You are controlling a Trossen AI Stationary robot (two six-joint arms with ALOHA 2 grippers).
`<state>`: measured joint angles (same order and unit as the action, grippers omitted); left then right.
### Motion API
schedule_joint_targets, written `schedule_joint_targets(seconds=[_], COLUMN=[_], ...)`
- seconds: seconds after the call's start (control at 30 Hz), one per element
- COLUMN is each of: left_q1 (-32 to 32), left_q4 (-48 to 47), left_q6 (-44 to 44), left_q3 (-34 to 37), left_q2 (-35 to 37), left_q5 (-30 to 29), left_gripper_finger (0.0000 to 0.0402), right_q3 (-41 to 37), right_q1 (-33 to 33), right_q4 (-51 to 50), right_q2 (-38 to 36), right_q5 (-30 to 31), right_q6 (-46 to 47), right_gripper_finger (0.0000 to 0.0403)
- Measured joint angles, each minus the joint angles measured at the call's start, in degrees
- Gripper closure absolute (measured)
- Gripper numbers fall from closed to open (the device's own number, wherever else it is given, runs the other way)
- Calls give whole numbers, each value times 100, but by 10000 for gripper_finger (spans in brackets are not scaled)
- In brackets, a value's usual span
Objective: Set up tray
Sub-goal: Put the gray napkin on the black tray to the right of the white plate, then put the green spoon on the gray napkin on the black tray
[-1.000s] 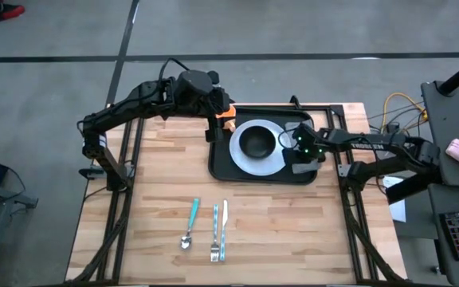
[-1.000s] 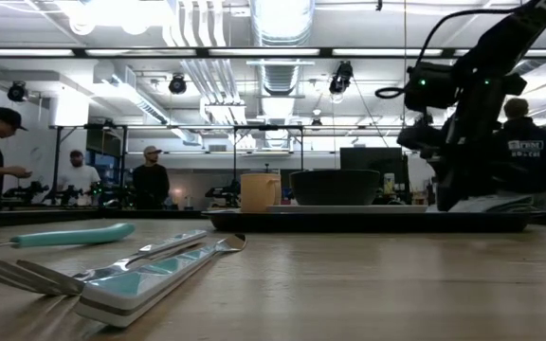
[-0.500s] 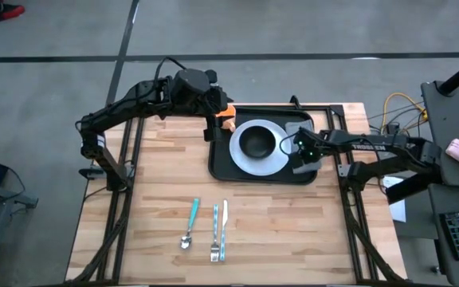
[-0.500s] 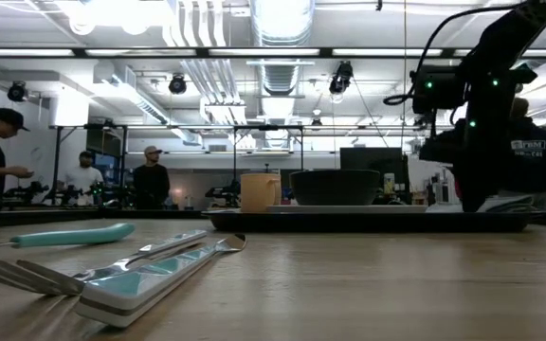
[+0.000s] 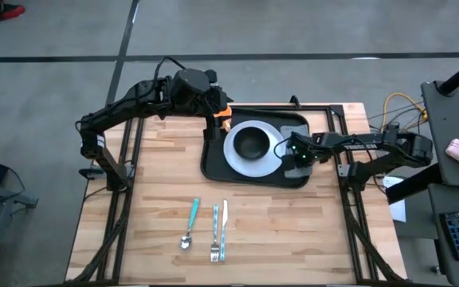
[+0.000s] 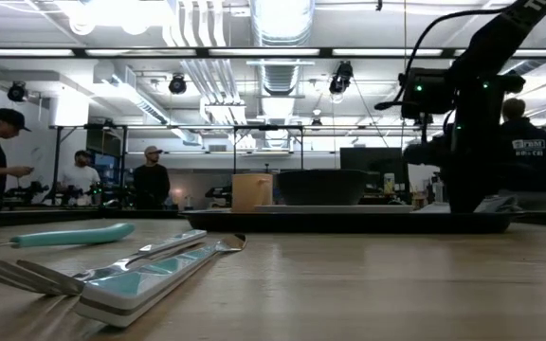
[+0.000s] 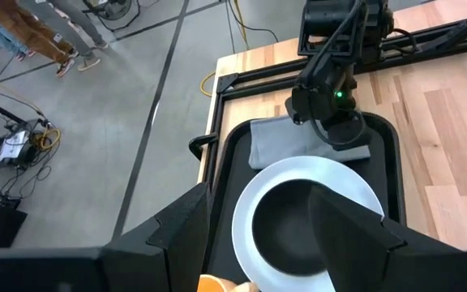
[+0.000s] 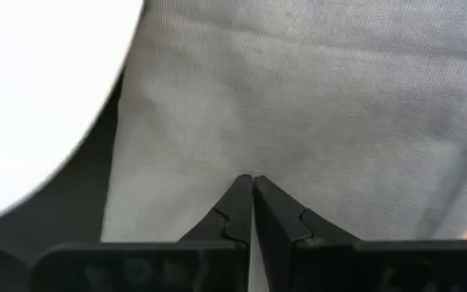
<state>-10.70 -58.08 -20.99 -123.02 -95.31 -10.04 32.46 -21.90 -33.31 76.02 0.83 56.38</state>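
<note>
A: Where does the large flat black rectangular tray (image 5: 213, 163) sit?

B: At the far middle of the pale wooden slatted table (image 5: 158, 183). From above it carries a round white plate (image 5: 233, 155) with a small black bowl (image 5: 251, 142) on it, an orange cup (image 5: 222, 114) at the tray's far left corner, and a folded grey cloth (image 5: 292, 126) on its right side.

A: And the grippers?

B: The right gripper (image 5: 292, 154) is over the tray's right side, on the cloth beside the plate. Its wrist camera shows what the top view cannot: the two dark fingertips (image 8: 242, 199) pressed together, nothing between them, their tips against the grey fabric. The left gripper (image 5: 216, 104) hovers by the tray's far left corner, near the cup; its fingers (image 7: 343, 227) stand wide apart with the plate and bowl showing beyond them.

A: Anything hard to read?

B: From table height the tray is only a thin dark strip, and the cloth is hidden behind the right arm. Nearer than the tray lie a teal-handled spoon (image 5: 191, 222), fork (image 5: 214, 231) and knife (image 5: 224, 227), side by side. People stand in the room beyond.
</note>
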Motion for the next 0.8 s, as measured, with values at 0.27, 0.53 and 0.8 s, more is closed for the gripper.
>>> schedule_joint_targets(seconds=[0.27, 0.53, 0.8], left_q1=[0, 0, 0], left_q4=[0, 0, -30], left_q6=[-12, -14, -9], left_q3=[0, 0, 0], left_q2=[0, 0, 22], left_q5=[-2, -5, -3], left_gripper_finger=[211, 211, 211], right_q3=[62, 57, 326], right_q1=[227, 368, 462], right_q4=[471, 853, 496], right_q2=[217, 172, -723], right_q5=[-198, -261, -173], right_q6=[898, 1002, -120], right_gripper_finger=[394, 394, 394])
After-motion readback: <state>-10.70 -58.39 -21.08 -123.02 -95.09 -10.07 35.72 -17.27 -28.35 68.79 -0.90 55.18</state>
